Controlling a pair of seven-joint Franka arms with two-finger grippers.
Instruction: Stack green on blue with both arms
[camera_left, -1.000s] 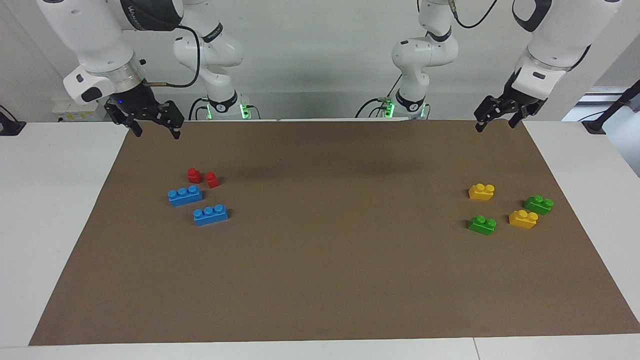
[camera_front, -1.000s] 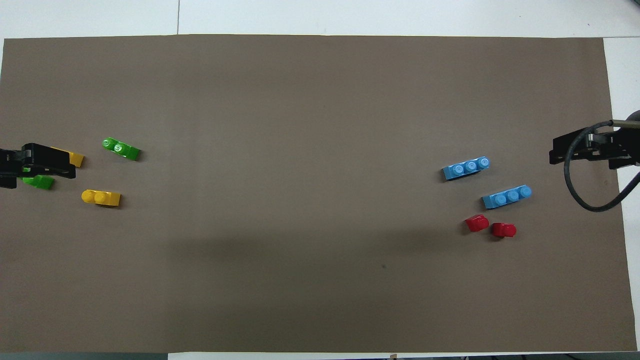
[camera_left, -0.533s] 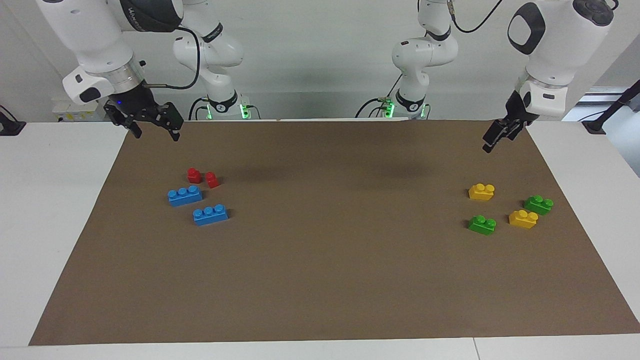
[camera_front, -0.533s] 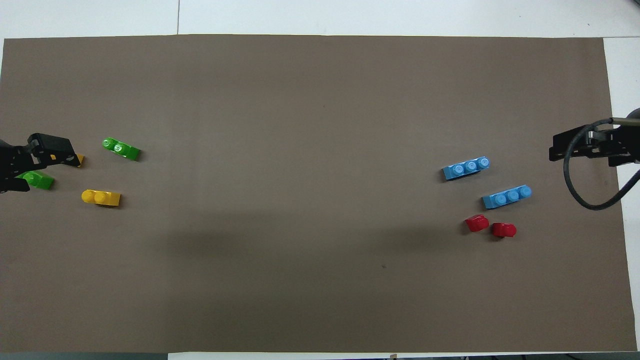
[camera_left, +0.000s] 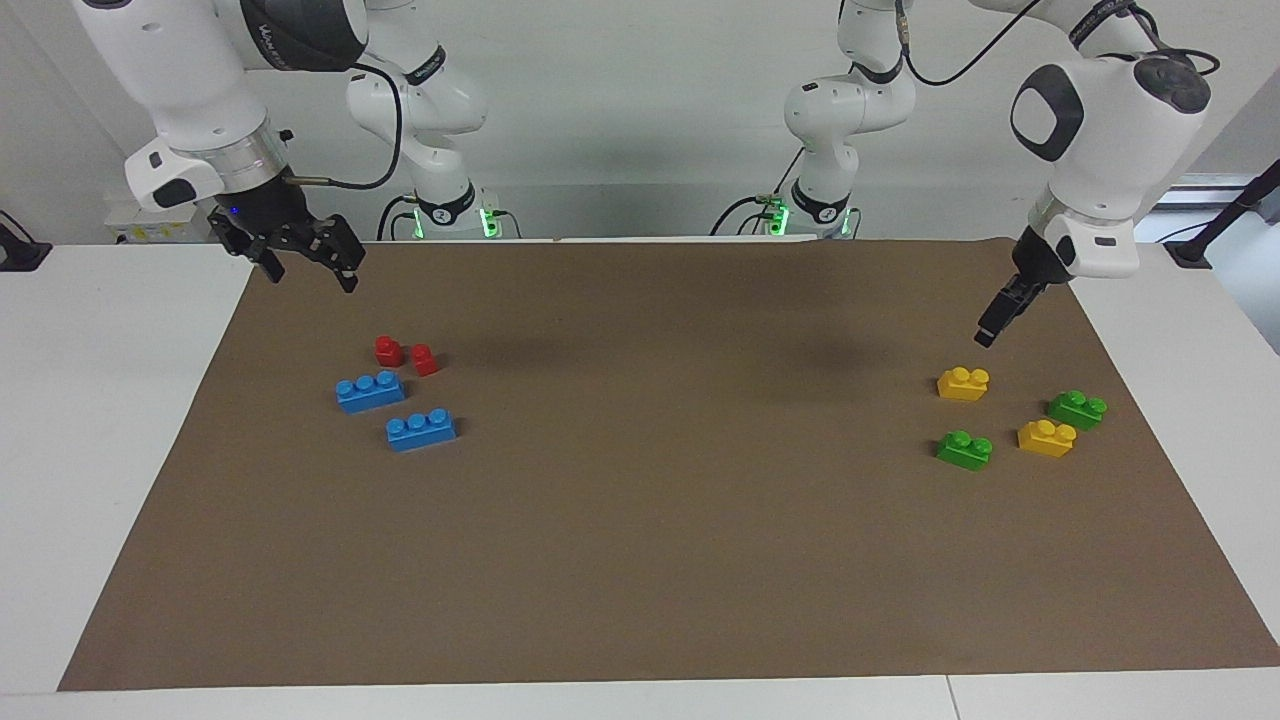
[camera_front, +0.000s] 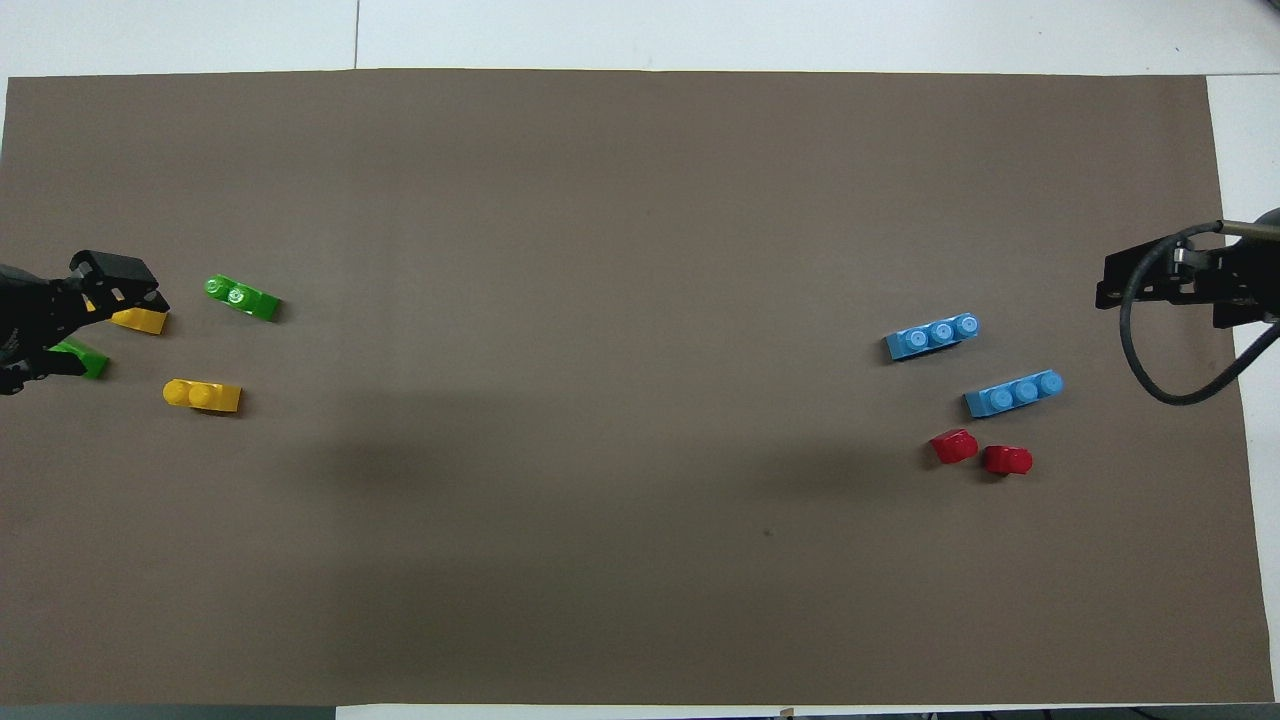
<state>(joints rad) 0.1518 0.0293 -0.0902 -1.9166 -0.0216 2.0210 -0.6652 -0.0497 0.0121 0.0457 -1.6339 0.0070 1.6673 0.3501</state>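
Note:
Two green bricks (camera_left: 965, 449) (camera_left: 1078, 409) lie on the brown mat toward the left arm's end; in the overhead view one green brick (camera_front: 241, 297) shows whole and the other green brick (camera_front: 88, 360) is partly covered. Two blue bricks (camera_left: 371, 391) (camera_left: 421, 429) lie toward the right arm's end, also seen as blue bricks (camera_front: 932, 336) (camera_front: 1014, 393) from overhead. My left gripper (camera_left: 990, 328) (camera_front: 80, 325) hangs open over the mat just beside a yellow brick, touching nothing. My right gripper (camera_left: 310, 275) (camera_front: 1165, 285) hangs open and empty over the mat's side edge, apart from the blue bricks.
Two yellow bricks (camera_left: 963, 383) (camera_left: 1046, 438) sit among the green ones. Two small red bricks (camera_left: 388, 350) (camera_left: 424, 359) stand beside the blue ones, nearer to the robots. The brown mat (camera_left: 660, 500) covers most of the white table.
The left gripper has turned edge-on to the facing view and come down toward the yellow and green bricks. The right gripper has barely shifted. No brick has moved.

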